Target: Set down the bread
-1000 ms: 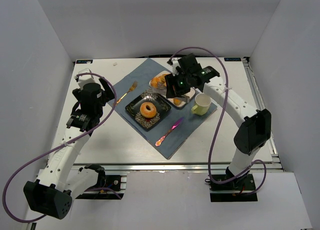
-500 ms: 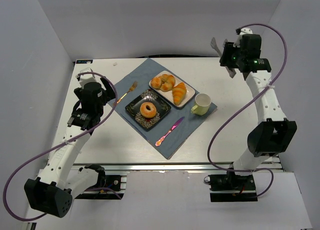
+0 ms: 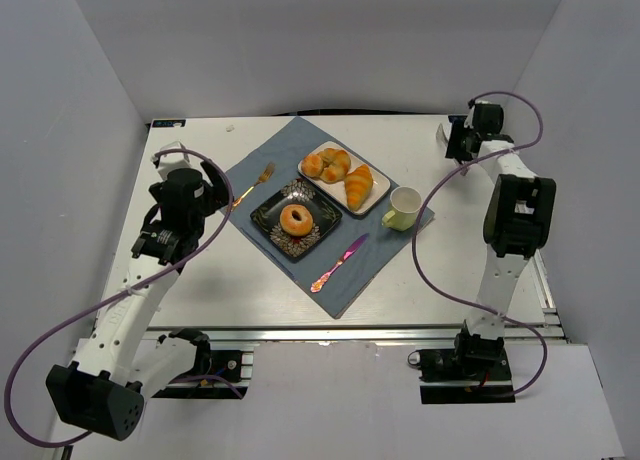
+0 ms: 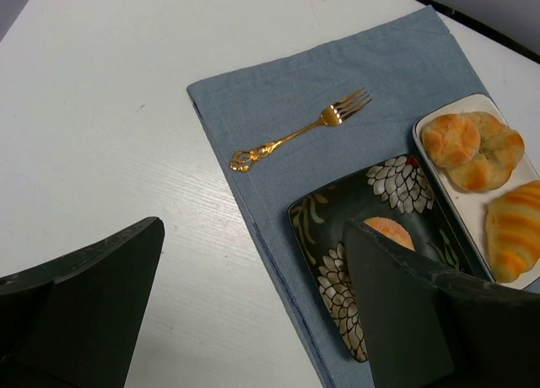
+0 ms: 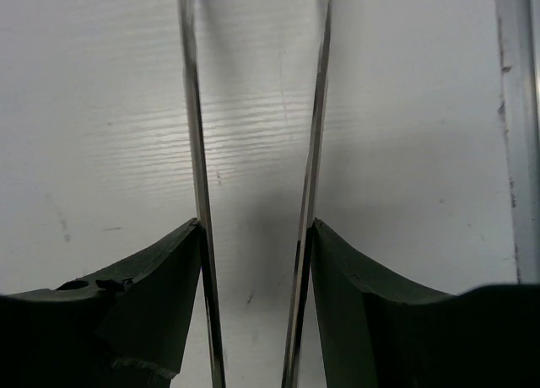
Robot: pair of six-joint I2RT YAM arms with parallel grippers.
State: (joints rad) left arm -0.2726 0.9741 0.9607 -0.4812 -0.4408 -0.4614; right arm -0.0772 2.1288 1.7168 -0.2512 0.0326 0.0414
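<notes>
The bread (image 3: 295,219), a golden-brown ring with a dark hole, lies in the middle of a black patterned plate (image 3: 268,212) on a blue cloth (image 3: 290,145). My left gripper (image 3: 213,193) is open and empty, to the left of the plate. In the left wrist view (image 4: 253,320) a bit of the bread (image 4: 390,230) shows behind the right finger, on the plate (image 4: 337,236). My right gripper (image 3: 456,140) is low over the table's back right corner. In the right wrist view (image 5: 256,228) it is part open, holding thin metal tongs (image 5: 192,110), whose blades stand apart with nothing between them.
A white tray (image 3: 375,200) behind the plate holds small rolls (image 3: 325,164) and a croissant (image 3: 357,185). A pale yellow cup (image 3: 403,208) stands right of it. A gold fork (image 3: 255,183) and a pink knife (image 3: 338,263) lie on the cloth. A metal rail (image 5: 519,126) edges the table.
My right arm left the spot above the white tray, swung up to the far right, then came down at the back right corner. The bread stayed on the black plate. My left arm barely moved.
</notes>
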